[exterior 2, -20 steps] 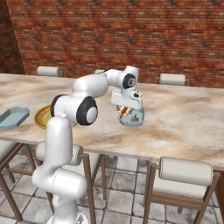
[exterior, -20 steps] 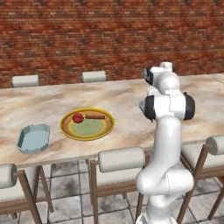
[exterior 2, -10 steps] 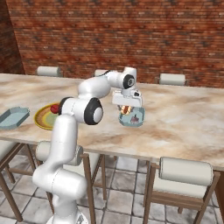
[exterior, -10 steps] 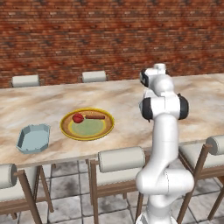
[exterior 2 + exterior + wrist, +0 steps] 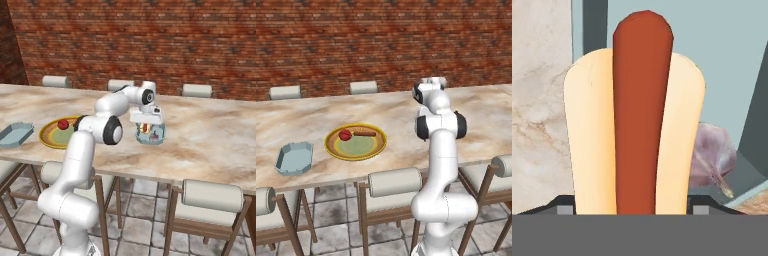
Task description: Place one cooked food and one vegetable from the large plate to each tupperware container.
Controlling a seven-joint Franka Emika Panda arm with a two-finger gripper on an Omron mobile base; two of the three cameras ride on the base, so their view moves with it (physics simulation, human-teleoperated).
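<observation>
End effector (image 5: 149, 131): we saw it gripping a tan-bunned hot dog (image 5: 635, 125) above a light-blue octagonal tray (image 5: 150, 136).
Tray contents: a purplish garlic bulb (image 5: 712, 159).
Large yellow-rimmed round plate (image 5: 355, 142): on the marble desk (image 5: 311, 120), holding a red tomato (image 5: 345, 134).
Second blue tray (image 5: 294, 157): beside that plate.

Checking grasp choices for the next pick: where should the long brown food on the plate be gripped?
Probably across its middle, from straight above. The brown food lies flat on the plate, one end by the red ball, so jaws closing across its narrow width stay clear of both.
</observation>
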